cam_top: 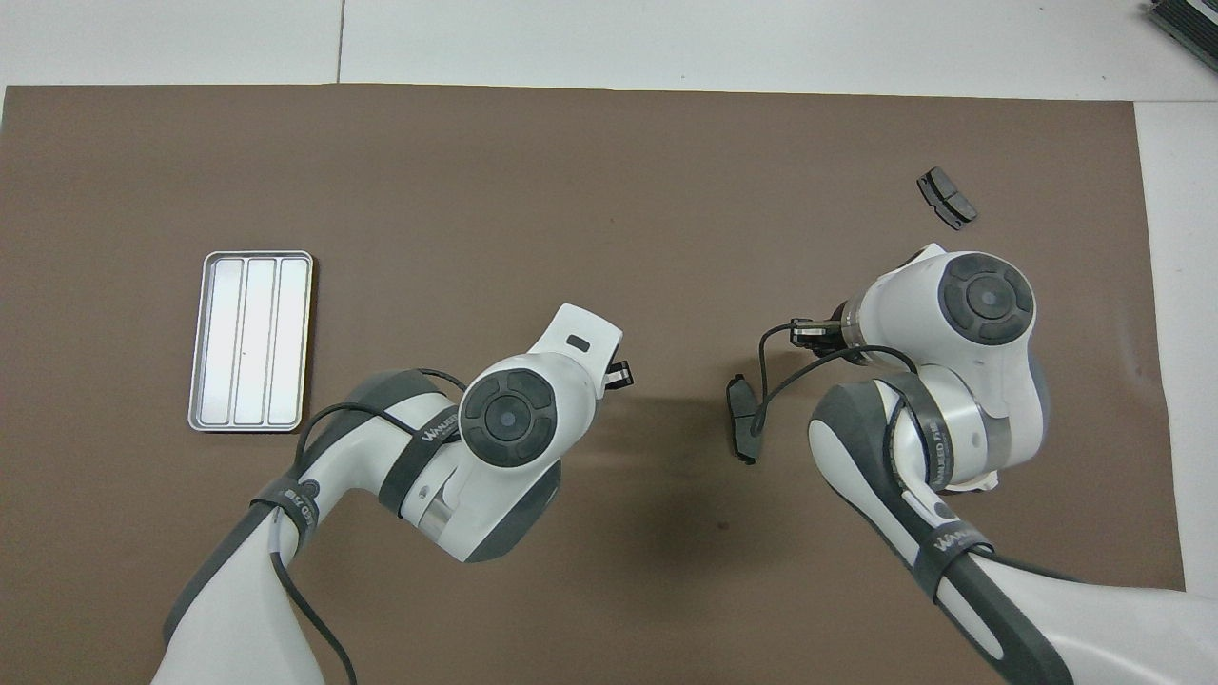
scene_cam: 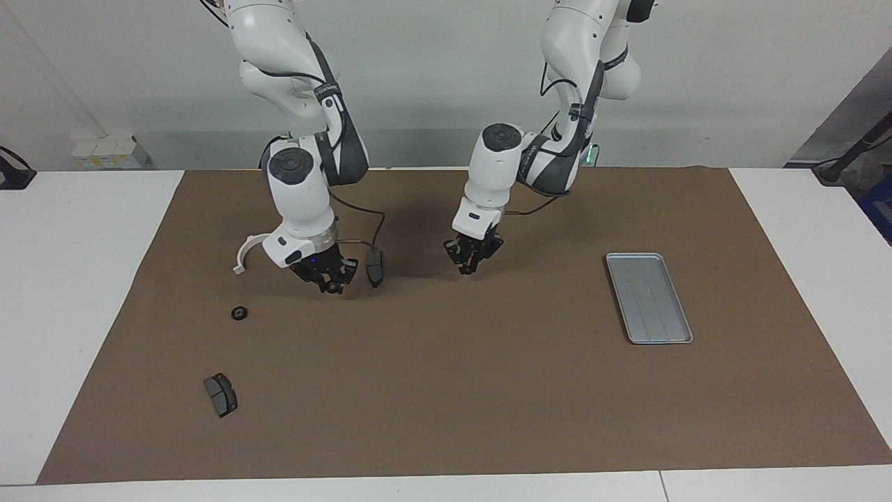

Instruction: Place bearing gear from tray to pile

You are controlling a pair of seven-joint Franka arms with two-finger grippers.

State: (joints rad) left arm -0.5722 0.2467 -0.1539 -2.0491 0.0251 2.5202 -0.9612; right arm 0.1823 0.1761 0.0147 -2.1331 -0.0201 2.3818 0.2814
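The gear [scene_cam: 239,313] is a small black ring with a paler centre. It lies flat on the brown mat [scene_cam: 446,390] toward the right arm's end of the table. It is farther from the robots than the white bracket [scene_cam: 251,249] and nearer to them than a dark grey pad [scene_cam: 221,394] [cam_top: 946,198], apart from both. In the overhead view the right arm covers it.

The tray [scene_cam: 648,296] [cam_top: 249,341] is silver-grey and ridged lengthwise. It sits toward the left arm's end, well apart from the gear.

The left gripper [scene_cam: 474,261] [cam_top: 618,374] hangs low over the middle of the mat, between the tray and a second pad [scene_cam: 375,266] [cam_top: 740,419]. I cannot tell whether it is open or closed, but nothing shows in its grasp.

The right gripper [scene_cam: 327,279] hangs low over the mat, just beside the second pad and between it and the bracket. It is apart from the gear. I cannot tell whether it is open or closed either, and nothing shows in its grasp.
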